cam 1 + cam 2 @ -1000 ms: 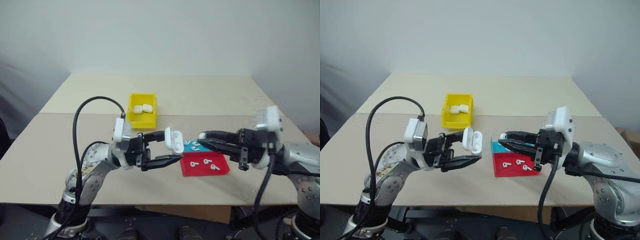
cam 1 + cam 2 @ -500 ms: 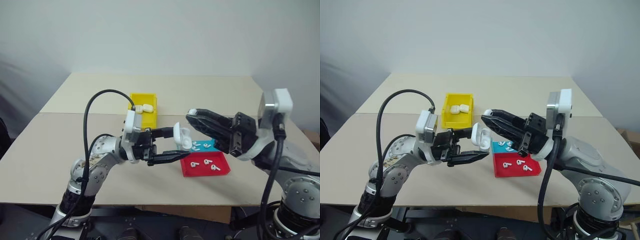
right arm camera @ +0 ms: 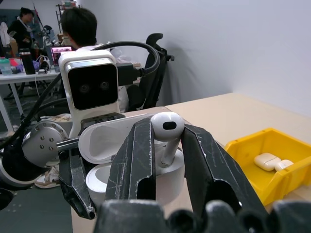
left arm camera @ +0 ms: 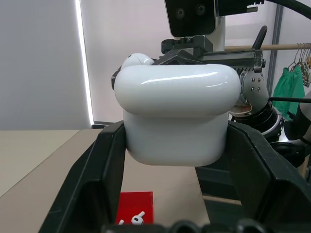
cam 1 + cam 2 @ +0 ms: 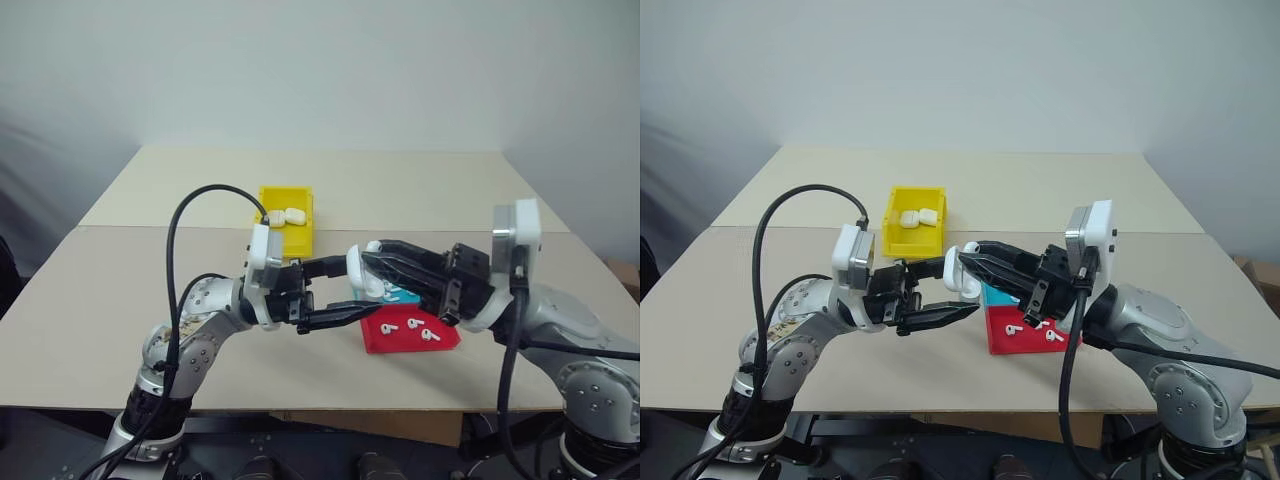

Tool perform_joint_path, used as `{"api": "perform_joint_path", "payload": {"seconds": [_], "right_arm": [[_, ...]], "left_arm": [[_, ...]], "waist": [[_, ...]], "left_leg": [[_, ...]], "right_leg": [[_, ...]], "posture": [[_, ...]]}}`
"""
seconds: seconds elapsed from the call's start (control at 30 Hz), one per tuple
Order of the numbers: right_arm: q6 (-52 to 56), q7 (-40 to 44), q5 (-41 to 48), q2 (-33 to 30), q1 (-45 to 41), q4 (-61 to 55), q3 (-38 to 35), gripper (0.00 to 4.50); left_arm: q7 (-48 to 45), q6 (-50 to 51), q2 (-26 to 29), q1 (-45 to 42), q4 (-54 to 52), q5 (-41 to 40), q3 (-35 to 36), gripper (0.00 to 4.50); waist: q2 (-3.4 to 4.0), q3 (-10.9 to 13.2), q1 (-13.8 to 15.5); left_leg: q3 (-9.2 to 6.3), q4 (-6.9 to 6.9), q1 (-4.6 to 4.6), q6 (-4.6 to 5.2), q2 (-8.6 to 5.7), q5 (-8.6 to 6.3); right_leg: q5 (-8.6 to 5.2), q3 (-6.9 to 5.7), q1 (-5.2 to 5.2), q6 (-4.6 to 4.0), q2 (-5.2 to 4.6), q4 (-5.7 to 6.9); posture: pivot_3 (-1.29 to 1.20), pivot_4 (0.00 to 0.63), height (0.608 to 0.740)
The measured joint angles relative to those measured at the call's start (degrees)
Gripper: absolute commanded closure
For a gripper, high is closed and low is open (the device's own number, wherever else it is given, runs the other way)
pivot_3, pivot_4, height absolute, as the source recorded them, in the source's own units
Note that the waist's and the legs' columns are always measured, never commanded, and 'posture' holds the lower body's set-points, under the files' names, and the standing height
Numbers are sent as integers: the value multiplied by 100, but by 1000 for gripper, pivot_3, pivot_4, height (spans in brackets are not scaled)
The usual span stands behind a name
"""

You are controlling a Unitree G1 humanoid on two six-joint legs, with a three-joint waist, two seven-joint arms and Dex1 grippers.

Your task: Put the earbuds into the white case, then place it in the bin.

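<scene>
**Right wrist view: earbud over open case**

Right gripper (image 3: pixel 163 145) pinches an earbud (image 3: pixel 166 130) above the open white case (image 4: pixel 176 116), clamped in the left gripper (image 5: pixel 335 293) over the table (image 5: pixel 120 290). Insertion depth unclear. Bin (image 5: pixel 287 231) behind holds two cases.

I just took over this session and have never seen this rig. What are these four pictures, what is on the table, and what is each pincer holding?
This is a two-armed humanoid robot. The two wide pictures come from its head camera, looking down over its arms; the other two come from cameras on its wrists.

The left pincer is shut on an open white case, held above the table. The right pincer pinches one earbud right at the case's opening.

On the table sits a yellow bin holding two more white cases, and a teal-and-red tray with loose earbuds. People at desks show in the right wrist view's background.
</scene>
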Motion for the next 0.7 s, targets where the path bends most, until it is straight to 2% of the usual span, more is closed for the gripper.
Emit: {"api": "perform_joint_path", "payload": {"seconds": [0.1, 0.47, 0.7], "right_arm": [[-134, 87, -44, -112, 17, 23, 48, 3875], [-461, 457, -147, -413, 134, 141, 94, 168], [-462, 359, 36, -435, 149, 104, 68, 168]], "left_arm": [[-12, -23, -12, 0, 0, 33, -1, 1733], [-108, -120, -74, 7, 36, 149, 16, 1733], [-106, -169, -160, 4, 106, 153, 47, 1733]], "waist": [[0, 0, 1], [0, 0, 1], [0, 0, 11]], "left_leg": [[0, 0, -2, 0, 0, 0], [0, 0, -2, 0, 0, 0], [0, 0, -5, 0, 0, 0]], "right_leg": [[0, 0, 0, 0, 0, -3], [0, 0, -1, 0, 0, -4], [0, 0, -1, 1, -1, -7]], "posture": [[0, 150, 740], [0, 150, 740], [0, 150, 740]]}}
